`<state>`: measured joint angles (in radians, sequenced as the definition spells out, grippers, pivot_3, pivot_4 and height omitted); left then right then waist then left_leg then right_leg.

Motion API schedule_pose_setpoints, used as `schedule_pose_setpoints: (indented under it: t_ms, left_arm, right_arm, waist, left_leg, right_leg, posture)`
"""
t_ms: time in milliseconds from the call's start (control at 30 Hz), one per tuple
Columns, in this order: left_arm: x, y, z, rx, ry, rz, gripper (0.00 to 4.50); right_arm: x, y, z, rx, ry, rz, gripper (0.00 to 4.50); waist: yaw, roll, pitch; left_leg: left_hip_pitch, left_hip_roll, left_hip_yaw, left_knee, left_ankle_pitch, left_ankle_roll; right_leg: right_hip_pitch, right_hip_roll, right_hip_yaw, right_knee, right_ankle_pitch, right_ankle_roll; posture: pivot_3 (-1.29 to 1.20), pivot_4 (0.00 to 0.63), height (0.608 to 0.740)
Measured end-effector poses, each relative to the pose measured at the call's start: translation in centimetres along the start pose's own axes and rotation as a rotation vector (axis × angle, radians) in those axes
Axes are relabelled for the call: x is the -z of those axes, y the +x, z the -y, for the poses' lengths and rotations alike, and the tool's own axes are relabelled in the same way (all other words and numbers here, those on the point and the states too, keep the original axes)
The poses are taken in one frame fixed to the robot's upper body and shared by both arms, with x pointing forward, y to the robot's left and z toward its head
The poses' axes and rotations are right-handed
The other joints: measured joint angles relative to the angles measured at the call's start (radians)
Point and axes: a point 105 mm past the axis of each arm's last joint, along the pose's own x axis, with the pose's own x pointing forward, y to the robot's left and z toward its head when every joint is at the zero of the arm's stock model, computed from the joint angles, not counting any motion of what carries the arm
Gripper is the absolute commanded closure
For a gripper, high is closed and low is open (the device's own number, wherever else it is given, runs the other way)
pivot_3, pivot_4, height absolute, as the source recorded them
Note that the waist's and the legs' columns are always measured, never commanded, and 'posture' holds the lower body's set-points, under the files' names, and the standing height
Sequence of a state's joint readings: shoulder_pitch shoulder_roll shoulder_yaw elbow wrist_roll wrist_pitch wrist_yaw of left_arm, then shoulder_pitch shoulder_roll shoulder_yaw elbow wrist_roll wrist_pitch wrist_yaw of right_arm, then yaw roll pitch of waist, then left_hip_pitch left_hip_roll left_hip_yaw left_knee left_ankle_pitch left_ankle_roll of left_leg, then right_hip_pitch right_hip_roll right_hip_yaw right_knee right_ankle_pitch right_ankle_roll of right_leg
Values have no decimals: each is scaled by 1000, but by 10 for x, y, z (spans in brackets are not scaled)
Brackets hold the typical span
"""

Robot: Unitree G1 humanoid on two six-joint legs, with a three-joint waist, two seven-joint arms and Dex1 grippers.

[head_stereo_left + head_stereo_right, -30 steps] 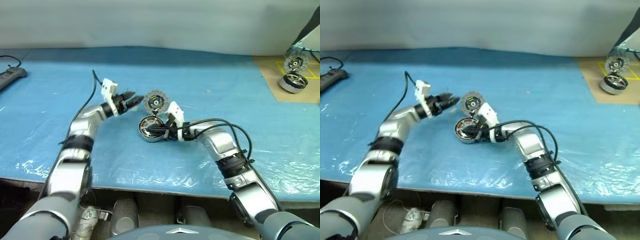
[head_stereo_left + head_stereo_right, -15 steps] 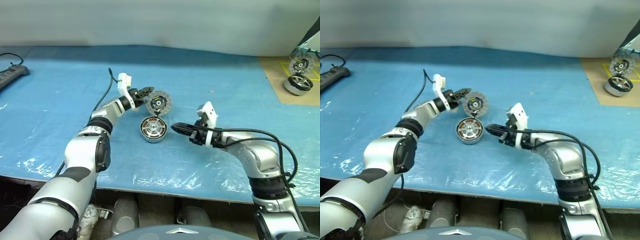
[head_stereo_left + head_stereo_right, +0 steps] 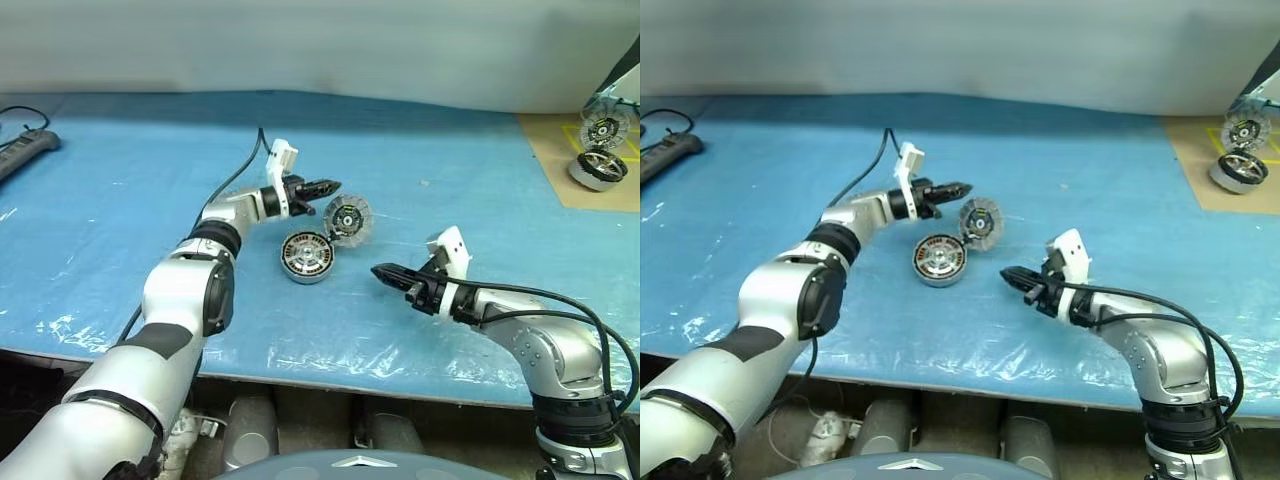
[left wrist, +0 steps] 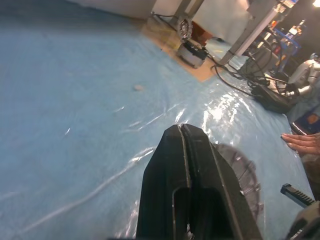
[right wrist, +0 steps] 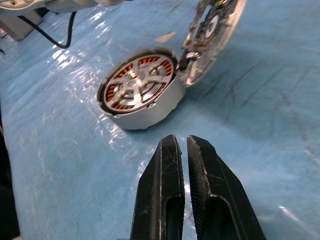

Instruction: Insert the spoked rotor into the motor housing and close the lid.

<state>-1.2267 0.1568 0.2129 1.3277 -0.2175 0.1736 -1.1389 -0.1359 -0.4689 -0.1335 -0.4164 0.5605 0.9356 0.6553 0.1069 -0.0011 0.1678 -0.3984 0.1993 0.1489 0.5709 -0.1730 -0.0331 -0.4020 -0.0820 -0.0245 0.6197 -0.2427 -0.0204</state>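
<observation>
The motor housing (image 3: pixel 307 256) lies open on the blue table, and the spoked rotor (image 5: pixel 134 87) sits inside it over the copper windings. The lid (image 3: pixel 347 219) stands on edge at the housing's right rim, leaning away from it with its patterned face toward me. My left gripper (image 3: pixel 333 185) is shut and empty, its tip just above the lid's upper edge. Whether it touches the lid I cannot tell. My right gripper (image 3: pixel 378 271) is shut on nothing. It hovers to the right of the housing and points at it from a short way off.
Blue plastic sheeting (image 3: pixel 120 240) covers the table. A brown board (image 3: pixel 560 140) at the far right carries more motor parts (image 3: pixel 590 165). A power strip (image 3: pixel 25 150) lies at the far left. A person's hand (image 4: pixel 300 142) rests at the table's edge.
My left gripper shut and swept right, and the lid moved right from above the housing to its right rim. My right gripper drew back from the housing, rightward and toward me.
</observation>
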Motion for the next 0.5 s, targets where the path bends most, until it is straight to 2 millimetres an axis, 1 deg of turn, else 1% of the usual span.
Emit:
schedule_pose_setpoints:
  t_ms: [67,167,233,267,333,367,400,467,500]
  left_arm:
    - [-6,-5,-2,-8,4,22,4452]
    - [-16,-19,-10,-31,-13,70,4452]
    - [-22,-32,-13,-27,-15,91,4452]
    - [-22,-42,-15,-21,-11,93,4452]
    - [-16,-59,-17,3,-6,85,4452]
    - [-10,-67,-17,21,-10,74,4452]
    - [0,-77,-16,46,-2,50,4452]
    - [18,-92,-14,67,-5,12,4452]
    - [28,-104,-12,75,-3,-14,4452]
  right_arm:
    - [-5,-2,10,59,-13,28,4279]
    - [-10,-1,43,243,-13,69,4279]
    - [-8,1,52,301,-6,80,4279]
    - [-8,6,53,316,2,94,4279]
    - [-11,21,54,339,10,116,4279]
    - [-11,29,53,342,11,121,4279]
    - [-12,39,51,334,20,130,4279]
    - [-13,52,44,305,34,139,4279]
    - [-16,61,38,277,46,147,4279]
  waist:
    - [-4,0,0]
    - [-10,0,0]
    - [-10,1,0]
    - [-11,1,0]
    - [-16,1,0]
    - [-14,1,1]
    - [-13,1,1]
    - [-11,2,1]
    - [-13,2,1]
  left_leg:
    - [1,0,0,-1,0,0]
    - [1,0,0,-1,0,0]
    - [1,0,0,-2,0,0]
    - [2,0,0,-4,0,0]
    - [3,0,1,-6,0,0]
    - [3,0,1,-7,0,0]
    - [3,0,1,-7,2,2]
    - [1,1,1,-8,2,3]
    - [1,2,1,-8,2,3]
  right_leg:
    - [0,0,0,0,0,0]
    - [0,1,0,0,0,0]
    - [0,1,0,0,0,-1]
    - [0,1,0,0,0,-1]
    - [0,1,1,-1,0,-1]
    - [-1,1,0,-1,-1,-1]
    - [-1,1,0,-2,-1,-1]
    - [-1,1,-1,-2,-1,-2]
    - [-2,1,-1,-3,-1,-2]
  posture:
    - [0,150,740]
    - [0,150,740]
    - [0,150,740]
    - [0,150,740]
    - [0,150,740]
    - [0,150,740]
    - [0,150,740]
    - [0,150,740]
    - [0,150,740]
